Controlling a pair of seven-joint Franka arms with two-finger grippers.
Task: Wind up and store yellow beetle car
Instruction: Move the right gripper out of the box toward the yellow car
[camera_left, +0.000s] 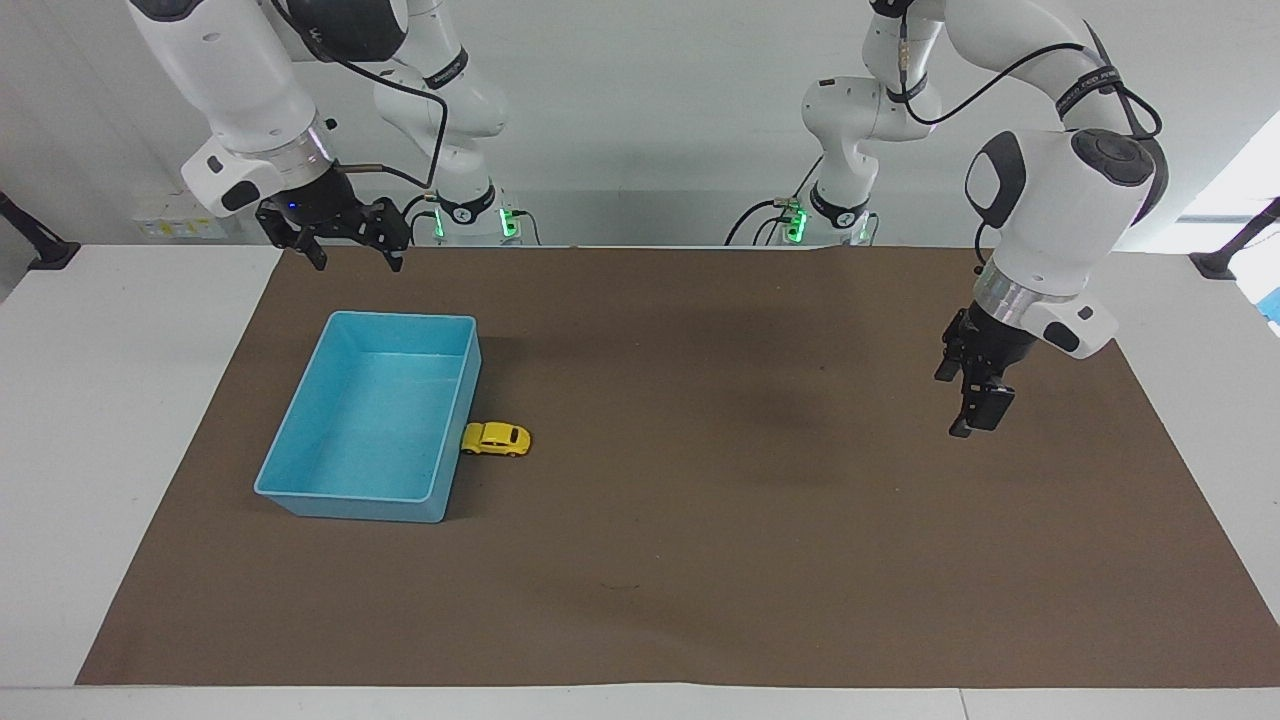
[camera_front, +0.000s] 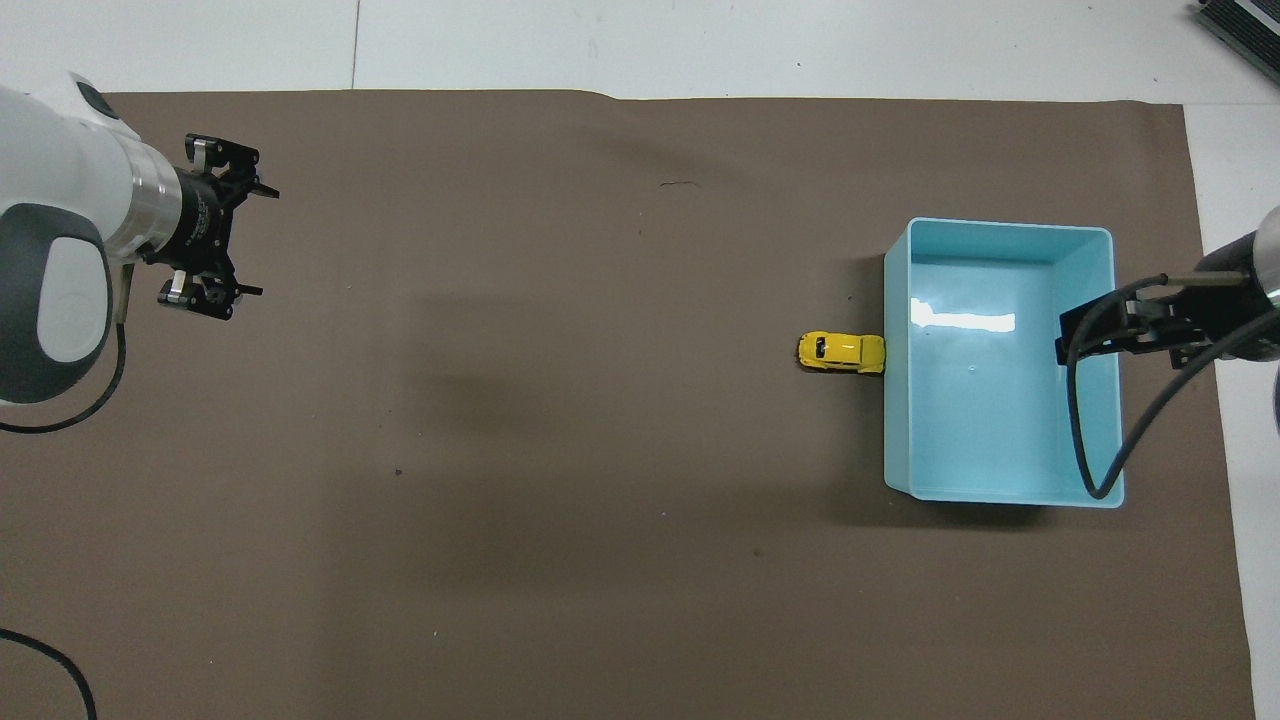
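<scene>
One yellow beetle car (camera_left: 496, 439) (camera_front: 841, 352) rests on the brown mat (camera_left: 700, 560) (camera_front: 560, 560), touching the outer wall of the light blue tray (camera_left: 300, 440) (camera_front: 897, 400) on the side toward the left arm's end. I read the right gripper (camera_left: 346, 255) (camera_front: 1075, 340) as raised over the tray's robot-side edge, fingers spread and empty. I read the left gripper (camera_left: 975, 410) (camera_front: 240, 240) over bare mat at its own end, well apart from the car, fingers spread and empty.

1. I see a brown mat (camera_left: 700, 560) covering most of the white table (camera_left: 90, 400).
2. A plain white wall (camera_left: 650, 100) rises at the robots' end.
3. Daylight enters by the left arm's end.
</scene>
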